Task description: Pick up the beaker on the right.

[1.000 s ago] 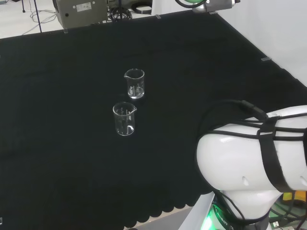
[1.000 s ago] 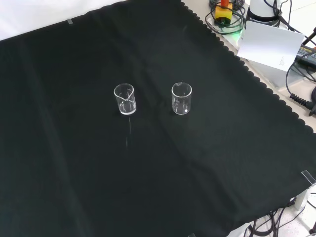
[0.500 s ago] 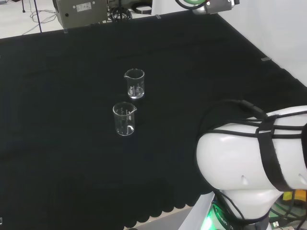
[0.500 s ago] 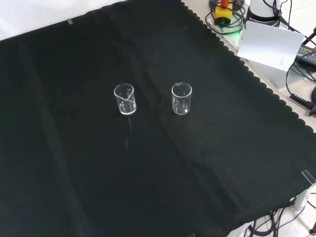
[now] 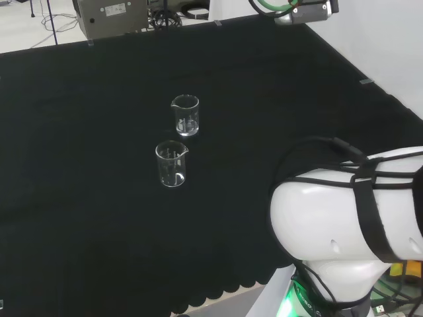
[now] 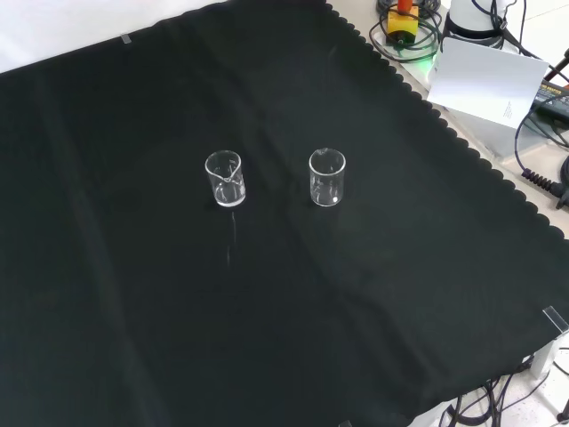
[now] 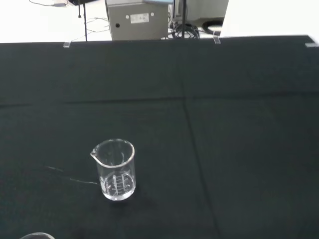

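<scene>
Two small clear glass beakers stand upright on the black cloth, and one holds a little clear liquid. In the head view one beaker (image 5: 186,115) is farther off and the other beaker (image 5: 171,163) is nearer and slightly to the left. The front view shows them side by side: the left beaker (image 6: 224,178) and the right beaker (image 6: 326,177). In the wrist view one beaker (image 7: 115,169) stands some way off, its spout turned left. The rim of the second beaker (image 7: 35,235) peeks in at that picture's edge.
The arm's white links (image 5: 350,224) stand at the head view's lower right, and an arm part with a green ring (image 5: 294,8) hangs at its top. A grey box (image 5: 109,16) sits beyond the cloth's far edge. Cables and a white card (image 6: 484,80) lie off the cloth's scalloped edge.
The arm part with the green ring at the head view's top has shifted a little to the right. Both beakers stand where they were.
</scene>
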Tool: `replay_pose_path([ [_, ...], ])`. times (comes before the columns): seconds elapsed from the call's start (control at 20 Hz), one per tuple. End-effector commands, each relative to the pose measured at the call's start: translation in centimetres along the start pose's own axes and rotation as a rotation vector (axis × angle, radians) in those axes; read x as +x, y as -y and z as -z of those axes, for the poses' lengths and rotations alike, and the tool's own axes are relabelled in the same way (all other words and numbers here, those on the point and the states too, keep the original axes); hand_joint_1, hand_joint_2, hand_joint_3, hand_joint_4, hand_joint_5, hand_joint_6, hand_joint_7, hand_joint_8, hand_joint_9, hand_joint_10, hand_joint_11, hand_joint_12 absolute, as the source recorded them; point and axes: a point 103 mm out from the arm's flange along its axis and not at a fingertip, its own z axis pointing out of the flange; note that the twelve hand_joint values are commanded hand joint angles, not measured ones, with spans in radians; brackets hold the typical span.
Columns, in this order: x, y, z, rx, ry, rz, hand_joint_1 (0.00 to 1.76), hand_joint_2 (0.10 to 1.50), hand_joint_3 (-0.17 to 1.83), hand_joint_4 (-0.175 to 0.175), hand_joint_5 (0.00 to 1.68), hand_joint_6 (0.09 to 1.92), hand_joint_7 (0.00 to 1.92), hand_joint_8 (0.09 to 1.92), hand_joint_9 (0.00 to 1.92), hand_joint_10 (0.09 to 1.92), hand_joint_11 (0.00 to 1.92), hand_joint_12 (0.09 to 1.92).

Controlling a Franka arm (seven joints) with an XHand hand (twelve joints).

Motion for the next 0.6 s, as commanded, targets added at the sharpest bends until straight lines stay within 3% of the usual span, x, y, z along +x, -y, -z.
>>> replay_pose_path([
  [0.05,-1.2,-3.1,-4.1,0.016,-0.063,0.006,0.08,1.25,0.22,-0.031,0.38,0.09,0.17,0.61,0.43,0.47,0.11,1.42],
  [0.2,-2.2,-5.8,-6.4,-0.001,-0.197,0.028,0.13,1.23,0.2,-0.035,0.4,0.09,0.2,0.63,0.42,0.62,0.14,1.42],
  [0.5,-2.6,-12.1,-10.9,0.026,-0.244,0.069,0.23,1.2,0.19,-0.039,0.43,0.09,0.24,0.66,0.47,0.66,0.18,1.42],
  [0.6,-2.5,-13.9,-12.4,0.038,-0.251,0.08,0.27,1.17,0.17,-0.037,0.36,0.09,0.23,0.66,0.47,0.66,0.18,1.42],
])
